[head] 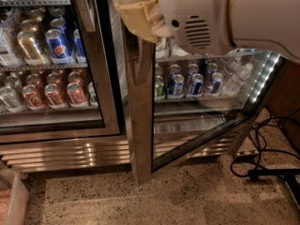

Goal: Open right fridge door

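1. As seen closest to the lens, the bulky white arm housing with a slotted round vent (pixel 206 29) fills the upper right of the view.
2. Tan padded claw (pixel 137 17): sits at the top of the view, against the upper end of the open door's steel frame. It is shut, but I cannot tell whether it is holding anything.
3. Right fridge door, a clear glass panel in a wide brushed stainless-steel frame with black inner edging (pixel 140 125): stands open at an angle to the cabinet. Its free edge is turned toward the camera and its lower corner is over the floor.
4. Speckled terrazzo floor (pixel 140 200): black cables (pixel 262 165) lie at the right. The edge of a pale plastic bin (pixel 10 203) shows at the lower left.
5. Seen through the open door's glass: a shelf row of blue, silver and green drink cans (pixel 187 81), with clear plastic bottles (pixel 234 74) just beside them. A strip of white lights (pixel 262 76) runs along the right edge.
6. Twin steel-framed glass door on the left (pixel 107 78): closed. Behind its glass are a blue Pepsi can (pixel 58 46) and, one shelf lower, a row of red cans (pixel 56 93).
7. Ribbed steel base grille (pixel 70 154): runs beneath the closed door.
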Action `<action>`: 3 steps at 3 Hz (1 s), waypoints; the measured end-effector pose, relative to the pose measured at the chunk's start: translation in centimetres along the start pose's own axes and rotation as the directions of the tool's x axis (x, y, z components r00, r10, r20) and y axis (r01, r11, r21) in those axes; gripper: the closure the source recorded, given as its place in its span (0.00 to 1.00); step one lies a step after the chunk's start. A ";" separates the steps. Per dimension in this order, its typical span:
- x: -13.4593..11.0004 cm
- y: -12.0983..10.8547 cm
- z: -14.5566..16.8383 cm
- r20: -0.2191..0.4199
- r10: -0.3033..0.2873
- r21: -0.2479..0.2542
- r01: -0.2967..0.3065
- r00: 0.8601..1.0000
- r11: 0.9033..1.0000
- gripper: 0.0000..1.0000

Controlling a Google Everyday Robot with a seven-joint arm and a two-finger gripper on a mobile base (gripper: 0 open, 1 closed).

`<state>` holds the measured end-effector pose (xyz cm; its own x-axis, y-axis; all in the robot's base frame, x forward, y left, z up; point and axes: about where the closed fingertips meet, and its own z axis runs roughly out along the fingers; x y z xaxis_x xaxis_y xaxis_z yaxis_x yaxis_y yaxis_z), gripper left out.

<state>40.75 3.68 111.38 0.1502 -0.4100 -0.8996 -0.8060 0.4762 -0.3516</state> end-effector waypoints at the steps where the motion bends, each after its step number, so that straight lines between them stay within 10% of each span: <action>1: 0.1 -0.4 -0.4 0.000 0.000 0.000 0.000 1.000 1.000 1.00; 3: 0.6 -1.5 -1.1 0.000 0.000 0.000 0.000 1.000 1.000 1.00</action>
<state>41.41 1.84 111.62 0.1502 -0.4101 -0.8996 -0.8060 0.4762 -0.3516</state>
